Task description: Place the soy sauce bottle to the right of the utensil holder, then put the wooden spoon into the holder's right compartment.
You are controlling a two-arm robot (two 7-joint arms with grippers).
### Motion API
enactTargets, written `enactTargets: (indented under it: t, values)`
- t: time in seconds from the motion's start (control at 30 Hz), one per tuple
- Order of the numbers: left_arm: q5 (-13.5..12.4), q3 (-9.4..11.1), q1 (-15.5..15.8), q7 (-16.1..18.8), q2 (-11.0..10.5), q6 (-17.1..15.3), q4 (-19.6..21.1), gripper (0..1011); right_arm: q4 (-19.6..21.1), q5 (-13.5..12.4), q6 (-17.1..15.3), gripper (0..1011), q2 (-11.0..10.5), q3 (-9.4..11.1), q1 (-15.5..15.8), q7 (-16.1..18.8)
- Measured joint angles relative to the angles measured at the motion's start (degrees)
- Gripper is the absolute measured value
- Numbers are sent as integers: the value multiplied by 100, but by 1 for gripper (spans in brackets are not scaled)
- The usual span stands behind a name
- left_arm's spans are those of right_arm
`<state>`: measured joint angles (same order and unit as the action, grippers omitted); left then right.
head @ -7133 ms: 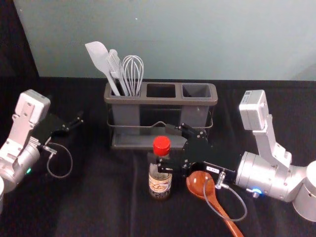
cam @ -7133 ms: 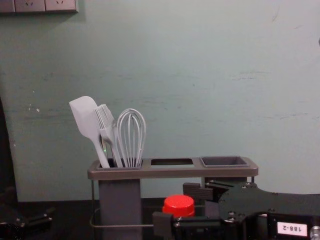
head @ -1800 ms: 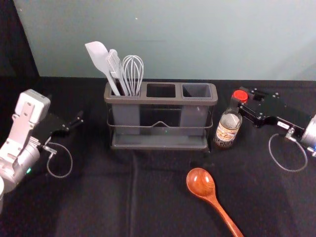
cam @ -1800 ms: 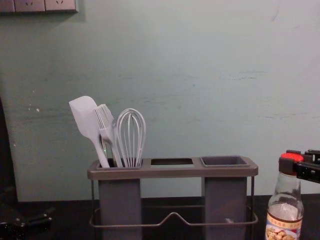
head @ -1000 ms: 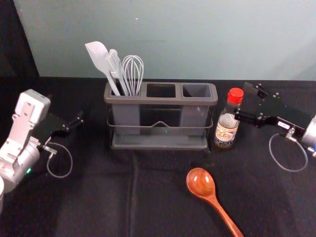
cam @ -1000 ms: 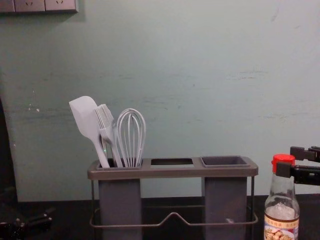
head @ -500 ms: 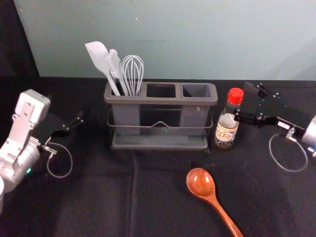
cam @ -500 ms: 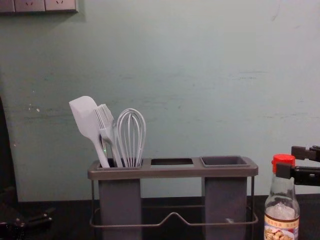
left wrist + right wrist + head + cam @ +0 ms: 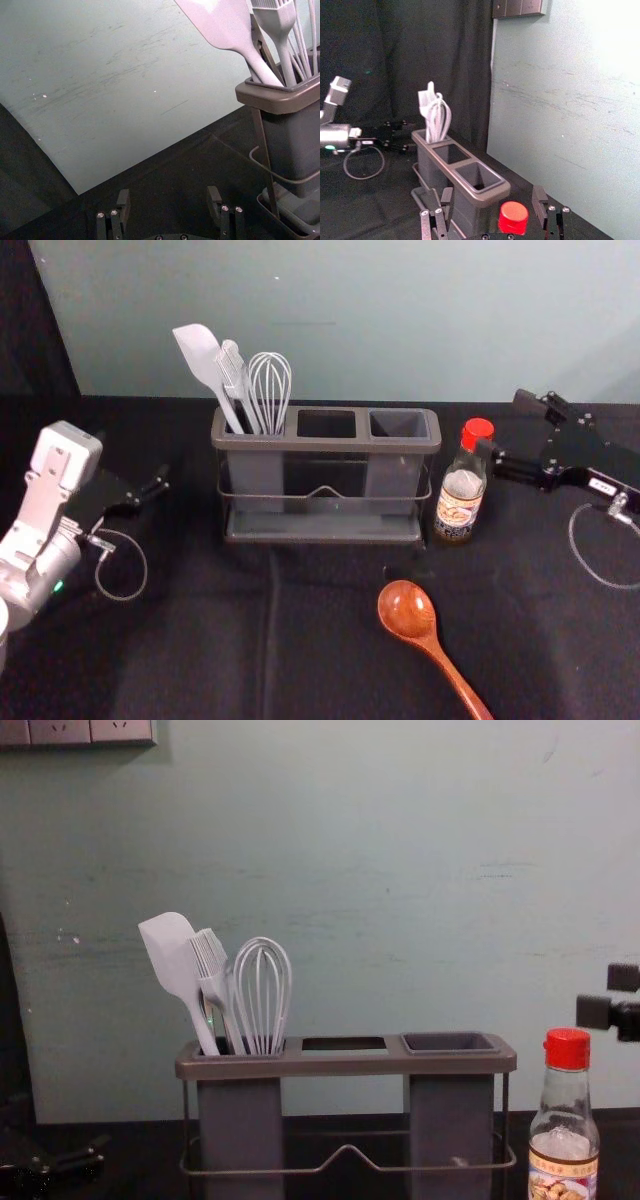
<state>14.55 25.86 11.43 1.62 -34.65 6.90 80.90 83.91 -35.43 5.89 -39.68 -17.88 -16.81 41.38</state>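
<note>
Right tool point(image 9: 505, 424), spread, seems to touch the bottle point(image 9: 459, 502) in head view; chest view shows it apart, at one o'clock. Left tool point(image 9: 142, 462), spread: holder's point(image 9: 325, 444) nine o'clock.

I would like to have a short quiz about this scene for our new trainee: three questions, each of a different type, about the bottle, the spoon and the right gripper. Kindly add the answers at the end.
1. True or false: the soy sauce bottle stands upright to the right of the utensil holder.

2. Choose one. Where is the wooden spoon?
A) In the holder's middle compartment
B) On the table, in front of the holder
C) In the holder's right compartment

3. Fill in the missing word, "open" or "shut": near the bottle's cap, the fingers of the right gripper are ____.

Key: 1 true; 2 B; 3 open.
</note>
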Motion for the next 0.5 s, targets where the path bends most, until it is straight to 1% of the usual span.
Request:
enactTargets:
  t: [0.1,0.13,0.17,0.23,0.27,0.3,0.33,0.37,0.47,0.5]
  values:
    - [0,0,0,0,0,0,0,1005,567,-120,-206,1002,-238,151,290,-153]
    - [0,0,0,0,0,1,0,1005,695,-141,-257,1003,-287,176,350,-181]
    - [0,0,0,0,0,0,0,1005,964,-162,-365,1003,-398,219,481,-257]
    - [0,0,0,0,0,1,0,1005,1217,-190,-486,1003,-501,256,605,-344]
    - [0,0,0,0,0,0,0,1005,1454,-218,-602,1003,-591,290,732,-423]
    - [0,0,0,0,0,1,0,1005,1583,-233,-669,1003,-642,305,802,-468]
    - [0,0,0,0,0,0,0,1005,1804,-262,-783,1002,-723,329,927,-551]
    - [0,0,0,0,0,1,0,1005,1804,-262,-783,1003,-723,329,927,-551]
    - [0,0,0,0,0,0,0,1005,2310,-267,-1038,1003,-926,332,1190,-724]
    - [0,0,0,0,0,1,0,1005,2408,-249,-1087,1003,-968,321,1239,-762]
